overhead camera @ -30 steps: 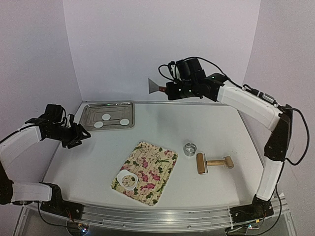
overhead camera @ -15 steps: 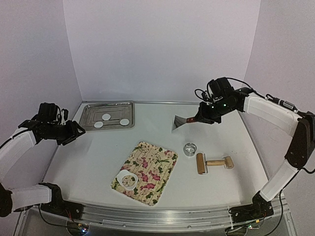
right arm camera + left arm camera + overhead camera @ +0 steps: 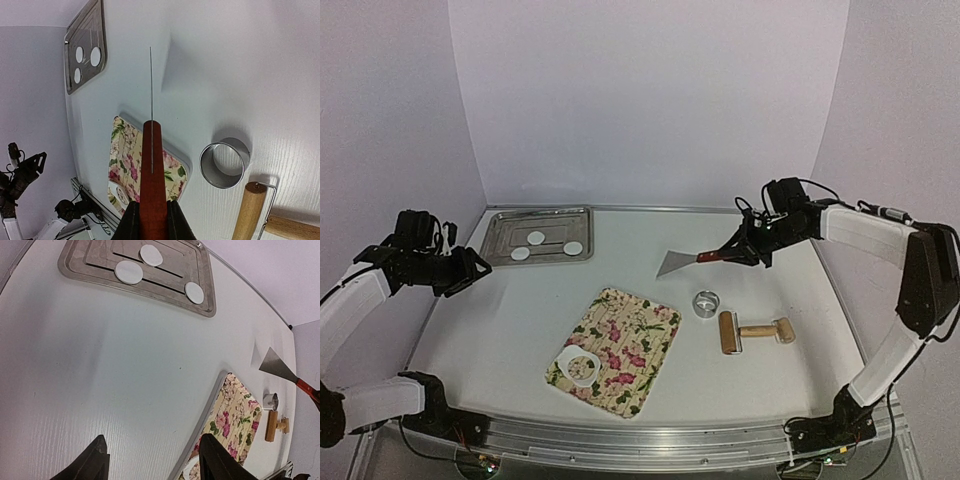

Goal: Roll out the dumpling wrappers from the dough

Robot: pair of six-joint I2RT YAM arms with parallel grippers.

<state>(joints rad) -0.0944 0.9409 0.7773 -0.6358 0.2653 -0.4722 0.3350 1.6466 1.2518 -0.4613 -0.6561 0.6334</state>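
Observation:
Three dumpling wrappers [image 3: 536, 238] lie as white discs in the metal tray [image 3: 500, 228] at the back left; they also show in the left wrist view [image 3: 129, 271] and the right wrist view [image 3: 95, 56]. A leftover dough sheet [image 3: 561, 373] with a round hole lies on the floral mat [image 3: 630, 335]. My right gripper [image 3: 730, 253] is shut on the red handle [image 3: 152, 165] of a scraper, whose blade [image 3: 675, 263] is low over the table behind the mat. My left gripper [image 3: 468, 274] is open and empty over the left of the table, its black fingers [image 3: 100, 460] apart.
A metal ring cutter [image 3: 706, 303] stands right of the mat. A wooden rolling pin [image 3: 729, 333] lies just in front of the cutter. Purple walls close the back and both sides. The table's metal rail runs along the front edge.

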